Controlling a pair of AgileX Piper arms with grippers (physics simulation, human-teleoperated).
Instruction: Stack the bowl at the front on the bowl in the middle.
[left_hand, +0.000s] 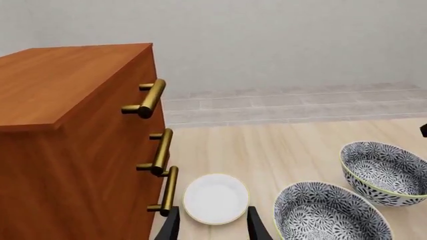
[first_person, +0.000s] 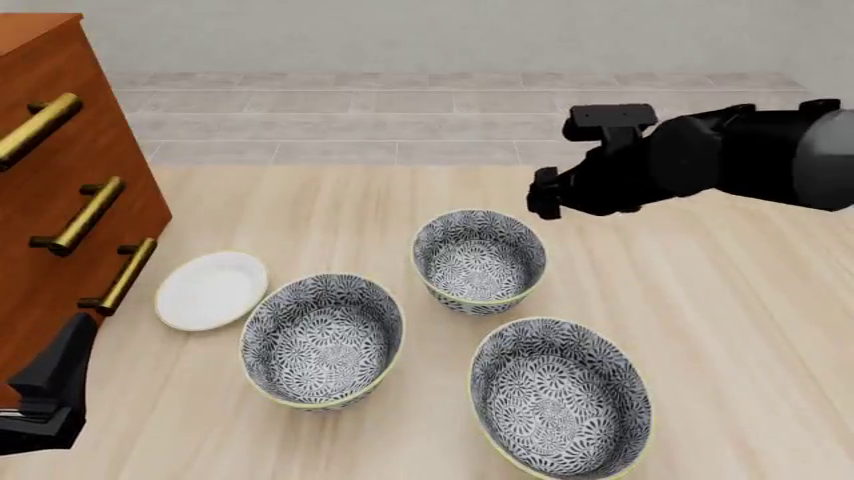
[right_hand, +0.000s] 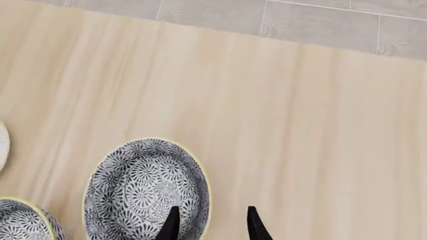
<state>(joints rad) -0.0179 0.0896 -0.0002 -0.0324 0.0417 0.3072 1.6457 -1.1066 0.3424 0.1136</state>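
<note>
Right gripper (right_hand: 212, 209): fingers spread, nothing between them, released. It hangs in the air over the table (first_person: 721, 330), touching no bowl. In its wrist view the back bowl (first_person: 479, 260) sits right under the fingertips, with one finger over the bowl's rim and the other over bare wood just beside it.

The front bowl (first_person: 561, 397) is well apart from the right gripper, on the robot's side of it and lower, upright on the table. It does not show in either wrist view. The middle bowl (first_person: 322, 340) is off to the right gripper's left and nearer the robot, upright, just beside the back bowl and apart from the front bowl. Only its edge shows in a corner of the right wrist view. All three bowls stand separately, none stacked.

Left gripper (left_hand: 213, 210): fingers also apart, empty, released. It is low at the near left of the table, close beside the cabinet (first_person: 54, 150). The dish (left_hand: 215, 198) lies straight ahead of its fingertips, lined up with the gap but not touched. The middle bowl is just to the right of this gripper's line, near the dish, with the back bowl beyond it. The three brass handles (left_hand: 160, 150) are on the cabinet face just left of the left gripper.
</note>
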